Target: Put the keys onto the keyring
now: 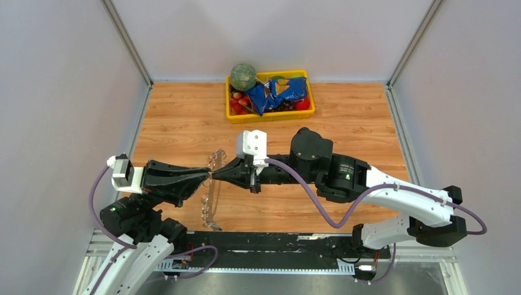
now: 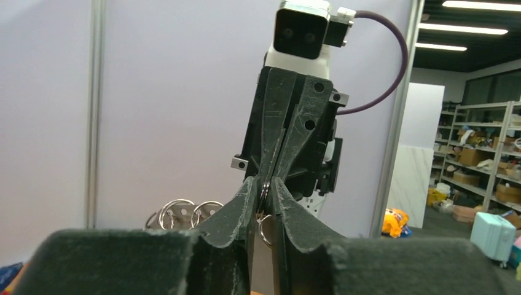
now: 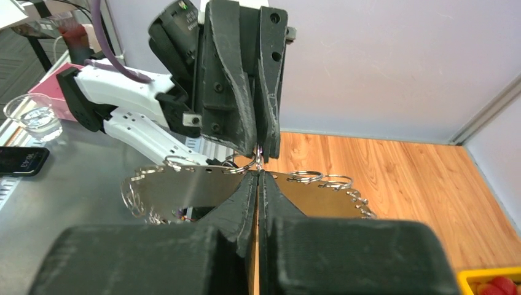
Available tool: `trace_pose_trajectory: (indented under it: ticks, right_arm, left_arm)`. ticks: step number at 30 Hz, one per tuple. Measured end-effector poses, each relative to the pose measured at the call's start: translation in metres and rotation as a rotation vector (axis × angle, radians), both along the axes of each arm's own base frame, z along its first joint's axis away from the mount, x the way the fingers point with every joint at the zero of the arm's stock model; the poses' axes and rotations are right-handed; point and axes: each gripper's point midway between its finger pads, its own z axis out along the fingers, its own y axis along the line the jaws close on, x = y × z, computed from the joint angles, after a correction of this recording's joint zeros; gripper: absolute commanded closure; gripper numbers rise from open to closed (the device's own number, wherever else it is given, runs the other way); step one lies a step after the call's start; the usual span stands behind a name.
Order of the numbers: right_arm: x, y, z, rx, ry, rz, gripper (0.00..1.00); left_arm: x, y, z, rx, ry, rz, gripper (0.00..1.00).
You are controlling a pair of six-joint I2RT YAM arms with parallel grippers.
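Note:
The keyring (image 1: 211, 203) is a thin shiny metal disc fringed with small silver rings, held on edge above the wooden table. Its face shows in the right wrist view (image 3: 184, 187), and its rings show in the left wrist view (image 2: 178, 214). My left gripper (image 1: 207, 178) and right gripper (image 1: 216, 177) meet tip to tip at its upper edge. The left gripper (image 2: 264, 196) is starting to open around one small silver ring of the fringe. The right gripper (image 3: 258, 178) is shut at the same spot on the disc's rim. No keys are in view.
A yellow tray (image 1: 270, 117) stands at the back of the table with a green melon (image 1: 243, 76), a blue bag and red fruit in it. White walls close in the left, right and far sides. A glass beaker (image 3: 34, 117) and a phone sit beyond the near edge.

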Motion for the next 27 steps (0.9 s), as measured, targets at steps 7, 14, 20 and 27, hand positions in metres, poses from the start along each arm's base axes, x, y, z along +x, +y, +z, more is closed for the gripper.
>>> trace_pose_trajectory:
  ticks: [7, 14, 20, 27]
  right_arm:
    - [0.009, -0.024, -0.007, -0.026, 0.003, -0.061, 1.00]
    - [0.009, -0.052, -0.018, -0.067, 0.003, -0.097, 1.00]
    - [0.010, -0.074, -0.037, -0.131, 0.011, -0.133, 1.00]
    - [0.016, -0.099, -0.071, -0.237, 0.060, -0.209, 1.00]
  left_arm:
    - [0.010, -0.004, -0.007, 0.099, 0.091, 0.050, 0.53]
    - [0.018, -0.008, -0.020, 0.205, 0.149, 0.084, 0.50]
    - [0.029, -0.018, -0.026, 0.298, 0.184, 0.084, 0.48]
    - [0.061, -0.040, -0.060, 0.416, 0.297, 0.045, 0.46]
